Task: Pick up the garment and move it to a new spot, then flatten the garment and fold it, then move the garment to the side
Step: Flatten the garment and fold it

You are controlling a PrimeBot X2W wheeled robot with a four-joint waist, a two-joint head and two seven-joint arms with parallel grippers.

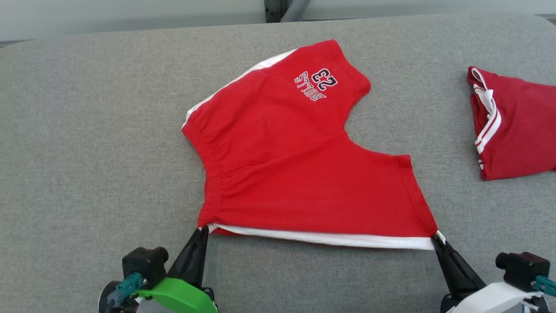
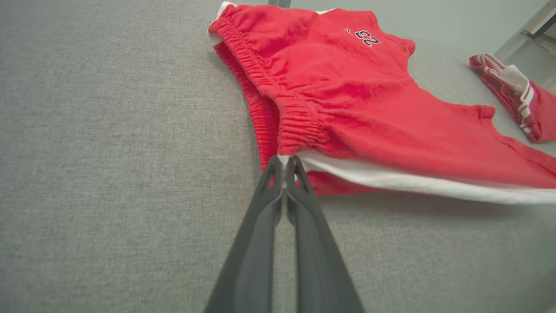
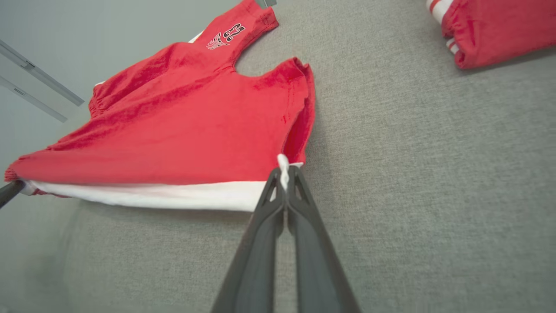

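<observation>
Red shorts (image 1: 299,165) lay spread at the middle of the grey fabric-covered table (image 1: 87,152), their near edge raised a little off it. On the leg toward 12 o'clock I read the print (image 1: 316,84): "23" and "BULLS" (upside down from my head camera). A pale wall (image 1: 130,13) ran behind the far edge, with a dark post (image 1: 276,9) at 12. I counted two garments: the shorts, plus a folded red piece (image 1: 517,126) with white stripes at 3 o'clock. I also counted two grippers. The left gripper (image 1: 202,230) was pinched tight on the waistband corner at 7 o'clock, and the right gripper (image 1: 434,238) was clamped on the white-trimmed hem corner at 5.
</observation>
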